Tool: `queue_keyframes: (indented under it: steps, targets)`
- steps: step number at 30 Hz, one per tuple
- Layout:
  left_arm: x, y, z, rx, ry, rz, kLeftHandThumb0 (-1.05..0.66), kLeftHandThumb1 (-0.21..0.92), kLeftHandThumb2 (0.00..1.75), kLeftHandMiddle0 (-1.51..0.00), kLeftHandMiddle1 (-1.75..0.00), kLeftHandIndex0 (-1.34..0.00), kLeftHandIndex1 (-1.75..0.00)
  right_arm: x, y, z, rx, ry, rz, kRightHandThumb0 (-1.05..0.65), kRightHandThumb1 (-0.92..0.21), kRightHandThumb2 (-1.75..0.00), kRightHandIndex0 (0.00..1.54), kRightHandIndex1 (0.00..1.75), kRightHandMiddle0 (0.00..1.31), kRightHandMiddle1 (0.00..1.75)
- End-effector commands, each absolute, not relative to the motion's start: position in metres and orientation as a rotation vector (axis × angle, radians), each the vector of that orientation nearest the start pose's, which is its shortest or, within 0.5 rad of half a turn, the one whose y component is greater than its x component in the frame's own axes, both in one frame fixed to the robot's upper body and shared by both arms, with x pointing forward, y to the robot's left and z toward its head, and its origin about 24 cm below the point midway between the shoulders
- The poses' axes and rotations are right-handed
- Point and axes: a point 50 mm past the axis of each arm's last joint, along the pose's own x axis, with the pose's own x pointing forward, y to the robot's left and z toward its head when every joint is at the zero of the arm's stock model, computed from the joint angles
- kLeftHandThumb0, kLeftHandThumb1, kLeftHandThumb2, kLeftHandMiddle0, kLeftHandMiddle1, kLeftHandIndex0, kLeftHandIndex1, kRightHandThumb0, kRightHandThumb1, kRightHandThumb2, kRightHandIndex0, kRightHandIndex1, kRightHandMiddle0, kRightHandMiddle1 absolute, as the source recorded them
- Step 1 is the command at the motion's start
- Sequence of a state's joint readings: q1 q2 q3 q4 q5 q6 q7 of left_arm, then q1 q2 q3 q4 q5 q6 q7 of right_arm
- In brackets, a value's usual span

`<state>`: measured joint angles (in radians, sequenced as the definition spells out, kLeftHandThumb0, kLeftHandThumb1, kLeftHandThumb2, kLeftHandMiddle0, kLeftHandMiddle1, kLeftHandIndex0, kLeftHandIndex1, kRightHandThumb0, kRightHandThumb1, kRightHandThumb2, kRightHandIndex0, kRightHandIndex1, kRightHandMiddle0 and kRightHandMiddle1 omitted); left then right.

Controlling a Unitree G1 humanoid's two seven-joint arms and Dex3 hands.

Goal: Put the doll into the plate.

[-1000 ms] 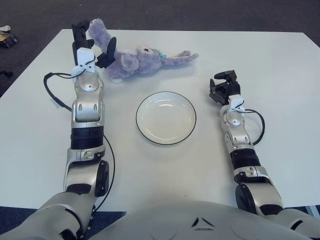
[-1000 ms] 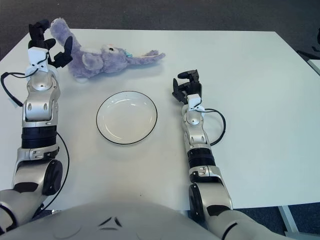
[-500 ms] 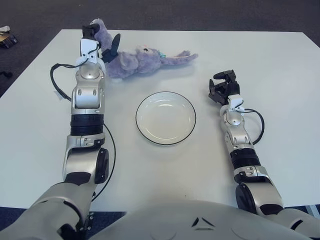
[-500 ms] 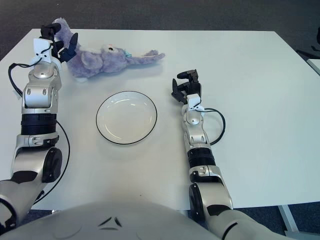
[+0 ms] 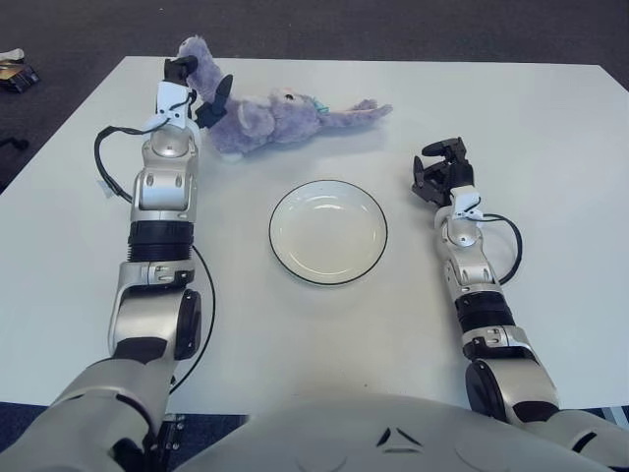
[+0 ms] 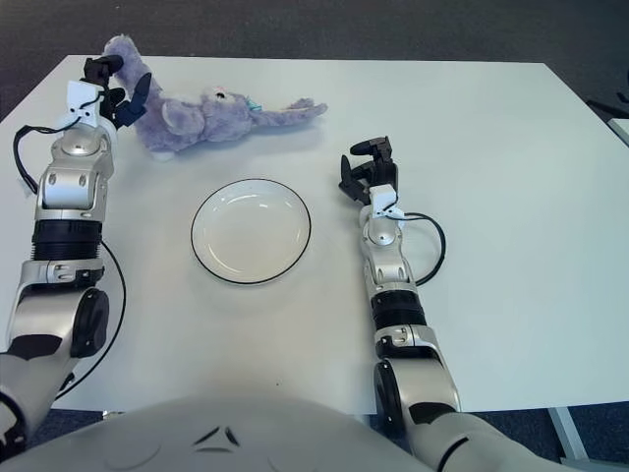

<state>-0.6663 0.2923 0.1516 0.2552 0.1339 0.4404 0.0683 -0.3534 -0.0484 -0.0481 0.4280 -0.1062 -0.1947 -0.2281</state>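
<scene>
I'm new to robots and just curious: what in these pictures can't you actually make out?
- Whether the left hand really grips the doll: its fingers overlap the plush in both eye views.
- The doll's underside, against the table.
- The right hand, right of the plate: its palm side faces away.
- The object at the left eye view's left edge, cut off.

A lavender-purple plush doll (image 5: 275, 119) with a small teal tag at its neck is lying on a plain white table (image 5: 550, 147). A white plate (image 5: 328, 232) is showing a thin black line around its rim. Both silver-grey arms are ending in black fingers, the left hand (image 5: 192, 87) and the right hand (image 5: 440, 169), over the table.
</scene>
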Motion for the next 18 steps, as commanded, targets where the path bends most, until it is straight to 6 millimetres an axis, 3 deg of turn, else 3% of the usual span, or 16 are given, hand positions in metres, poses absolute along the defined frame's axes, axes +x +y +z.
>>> queue_keyframes:
  steps: [1, 8, 18]
  targets:
    - [0.3659, 0.2193, 0.1677, 0.326, -0.042, 0.271, -0.81, 0.92, 0.39, 0.0, -0.42, 0.0, -0.71, 0.3098, -0.1579, 0.0367, -0.155, -0.027, -0.17, -0.01, -0.64, -0.92, 0.45, 1.68, 0.13, 1.74]
    - [0.368, 0.2225, 0.1612, 0.354, -0.078, 0.323, -0.92, 0.92, 0.39, 0.0, -0.37, 0.0, -0.77, 0.3099, -0.1584, 0.0366, -0.161, -0.027, -0.17, -0.01, -0.65, -0.92, 0.45, 1.68, 0.13, 1.74]
    - [0.3645, 0.2173, 0.161, 0.379, -0.103, 0.439, -0.95, 0.92, 0.36, 0.0, -0.44, 0.0, -0.7, 0.3101, -0.1586, 0.0363, -0.162, -0.025, -0.167, -0.01, -0.65, -0.91, 0.44, 1.68, 0.13, 1.74]
